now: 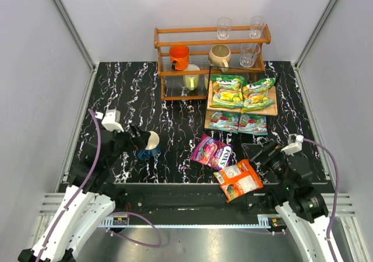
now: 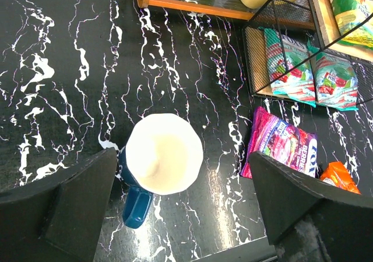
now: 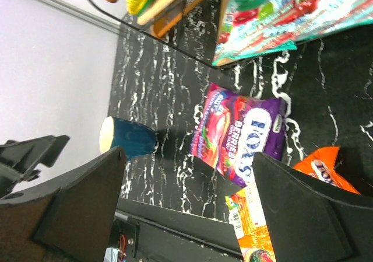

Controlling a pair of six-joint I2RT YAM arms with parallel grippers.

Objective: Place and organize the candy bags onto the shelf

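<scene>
Shelf [image 1: 271, 107] held four candy bags [image 1: 227, 93]; purple bag [image 1: 211, 151] and orange bag [image 1: 240, 179] lay beside it. Your left gripper [image 2: 182, 156] and right gripper [image 3: 187, 154] gaped wide, empty.

You are looking at a robot test cell in a lab, not a home. Plain pale panels [image 1: 35, 69] close in three sides, held by bare aluminium rails [image 1: 69, 24], with a black marbled table [image 1: 128, 93] set inside. Purple cables [image 1: 96, 139] trail off two arms [image 1: 81, 208] bolted at the near edge. The wooden rack [image 1: 198, 42] of cups [image 1: 179, 56] and the candy bags [image 1: 228, 91] sit like staged props.
</scene>
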